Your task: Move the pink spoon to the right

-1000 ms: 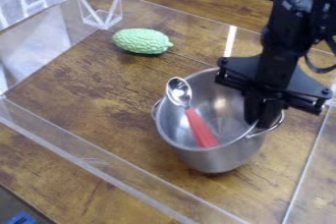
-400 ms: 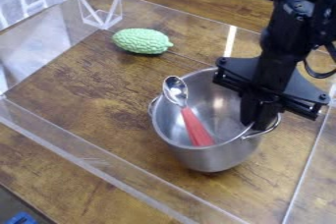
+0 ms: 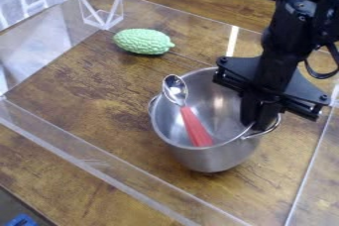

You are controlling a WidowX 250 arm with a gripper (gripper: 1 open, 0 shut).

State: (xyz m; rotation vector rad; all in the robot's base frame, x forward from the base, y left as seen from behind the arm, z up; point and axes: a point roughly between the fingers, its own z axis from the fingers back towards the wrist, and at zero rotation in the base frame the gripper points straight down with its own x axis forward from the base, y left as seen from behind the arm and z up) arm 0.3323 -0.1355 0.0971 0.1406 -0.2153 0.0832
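Black and pointing steeply down, the gripper [image 3: 267, 119] sits at the right-hand rim of the steel pot [image 3: 212, 153], its jaws drawn together and pinching the pot's rim, one finger inside the wall and the rest outside. From where I stand it holds the pot, not the spoon.

One pink spoon [image 3: 188, 111] lies in the pot, to the left of the gripper and apart from it. Its pink handle slopes down into the pot towards the bottom, while its shiny silver bowl rests up on the pot's far-left rim, sticking out a little over the edge. Between spoon and gripper is bare pot floor.

Counting what is on the wooden worktop [image 3: 79, 161]: one steel pot, one pink spoon inside it, and one bumpy green vegetable [image 3: 143, 41], which lies well apart to the upper left. A clear plastic barrier [image 3: 59, 131] runs around the working area, and one small clear stand [image 3: 99, 13] sits in the far corner beyond the vegetable.
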